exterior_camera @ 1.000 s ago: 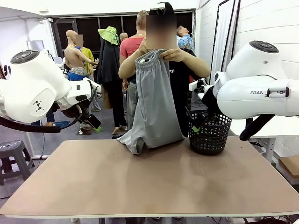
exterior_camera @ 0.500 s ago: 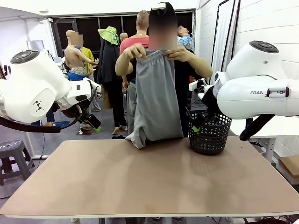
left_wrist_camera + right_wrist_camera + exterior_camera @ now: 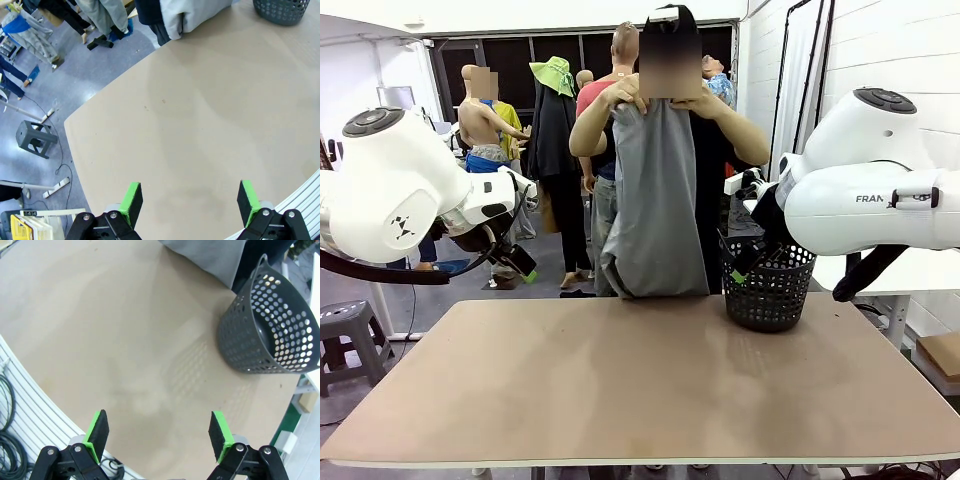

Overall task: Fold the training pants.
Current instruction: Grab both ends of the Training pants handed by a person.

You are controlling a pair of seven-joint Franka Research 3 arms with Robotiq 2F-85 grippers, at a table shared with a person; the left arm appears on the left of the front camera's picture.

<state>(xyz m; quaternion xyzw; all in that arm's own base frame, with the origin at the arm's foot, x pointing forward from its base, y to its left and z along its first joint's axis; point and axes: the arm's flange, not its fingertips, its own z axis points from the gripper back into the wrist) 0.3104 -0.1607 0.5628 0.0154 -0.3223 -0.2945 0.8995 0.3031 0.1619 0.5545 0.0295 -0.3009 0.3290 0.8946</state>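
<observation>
Across the brown table (image 3: 620,380) a person is standing at the far edge, both hands (image 3: 632,95) raised to about chin height and gripping the top of the training pants (image 3: 660,200). The grey fabric is hanging straight down in front of the person's body as one narrow column, its lower end reaching roughly to the far edge of the tabletop. From where I am looking I cannot tell whether it is resting on the wood or just clearing it. Because it is hanging so narrow, the two legs seem to be lying one over the other, which would make a first lengthwise fold, but I am not sure of that. A black mesh basket (image 3: 770,290) is sitting at the far right of the table, just beside the hanging cloth and apart from it. The left gripper (image 3: 190,197) is hovering over the near left part of the table with its green-padded fingers spread wide and nothing between them. The right gripper (image 3: 159,432) is doing the same over the near right, well short of the basket. Both are well apart from the pants. As I judge it, the folding is barely under way. The garment is not yet laid flat, no crosswise fold is showing, and a neat folded bundle on the table is all to come.
</observation>
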